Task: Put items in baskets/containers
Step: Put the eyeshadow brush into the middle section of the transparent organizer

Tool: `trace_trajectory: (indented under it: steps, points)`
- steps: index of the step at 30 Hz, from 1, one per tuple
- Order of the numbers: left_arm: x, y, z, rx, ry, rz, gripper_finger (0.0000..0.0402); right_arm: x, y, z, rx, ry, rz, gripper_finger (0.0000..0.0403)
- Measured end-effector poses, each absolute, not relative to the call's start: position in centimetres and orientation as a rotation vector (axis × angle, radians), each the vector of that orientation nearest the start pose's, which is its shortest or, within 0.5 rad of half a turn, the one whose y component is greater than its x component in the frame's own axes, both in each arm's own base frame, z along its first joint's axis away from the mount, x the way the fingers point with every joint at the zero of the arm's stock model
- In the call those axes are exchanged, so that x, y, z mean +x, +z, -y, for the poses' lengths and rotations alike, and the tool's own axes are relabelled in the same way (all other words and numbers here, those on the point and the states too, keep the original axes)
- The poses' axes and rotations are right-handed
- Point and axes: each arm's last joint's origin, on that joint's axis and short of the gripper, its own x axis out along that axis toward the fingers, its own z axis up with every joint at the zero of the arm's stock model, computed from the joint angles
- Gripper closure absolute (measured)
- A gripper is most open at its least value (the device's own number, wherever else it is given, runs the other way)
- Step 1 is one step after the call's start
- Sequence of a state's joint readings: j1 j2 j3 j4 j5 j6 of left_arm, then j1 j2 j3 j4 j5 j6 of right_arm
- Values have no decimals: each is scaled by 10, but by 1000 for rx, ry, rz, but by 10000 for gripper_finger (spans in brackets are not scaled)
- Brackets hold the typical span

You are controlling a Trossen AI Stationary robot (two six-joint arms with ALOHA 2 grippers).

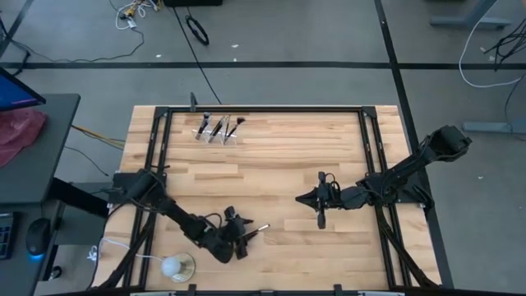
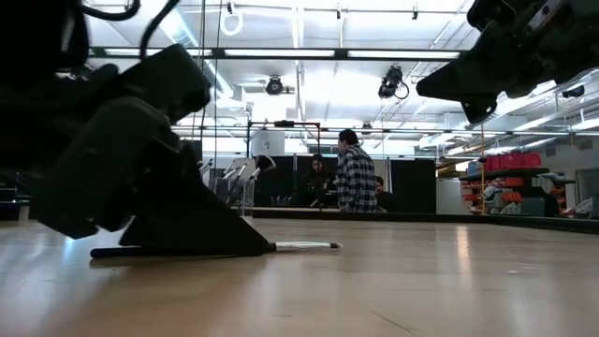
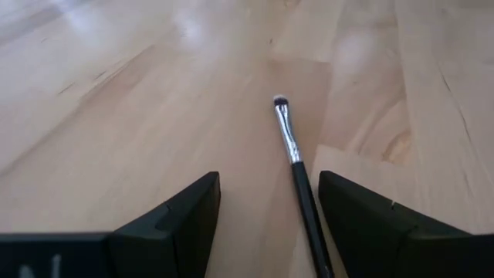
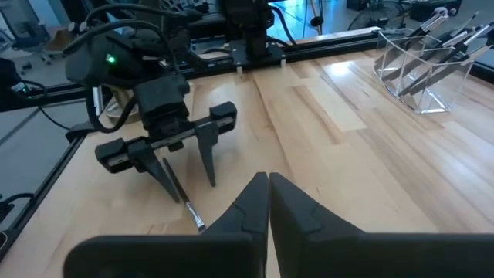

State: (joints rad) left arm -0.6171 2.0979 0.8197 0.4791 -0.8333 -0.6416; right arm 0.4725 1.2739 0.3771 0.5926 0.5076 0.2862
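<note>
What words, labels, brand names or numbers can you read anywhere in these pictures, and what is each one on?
None can be read.
Left gripper: pale marks on its body in the left wrist view, too blurred to read.
Brush between its open fingers: no print visible on the handle.
Clear holder with brushes in it: no label.
Right gripper, shut above the table: no marking.
Room behind, low view: shelves and fixtures too small to read.

Brush (image 3: 297,166) handle end off-frame.

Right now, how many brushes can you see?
4: one brush lies on the table between the open left gripper's fingers; about three stand in the clear holder. More may be hidden there.
</note>
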Motion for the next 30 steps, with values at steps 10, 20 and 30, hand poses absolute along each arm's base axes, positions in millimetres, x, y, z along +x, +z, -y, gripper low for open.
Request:
trace_trajectory:
  steps: [10, 20, 30]
  points:
    - [297, 52, 175, -59, 272, -595, 229, 212, 174, -93, 189, -79, -258, 388]
    - [296, 51, 176, -102, 229, -621, 372, 212, 174, -94, 190, -45, -270, 388]
    - [305, 55, 170, -80, 225, -522, 381, 209, 165, -95, 164, 39, -377, 381]
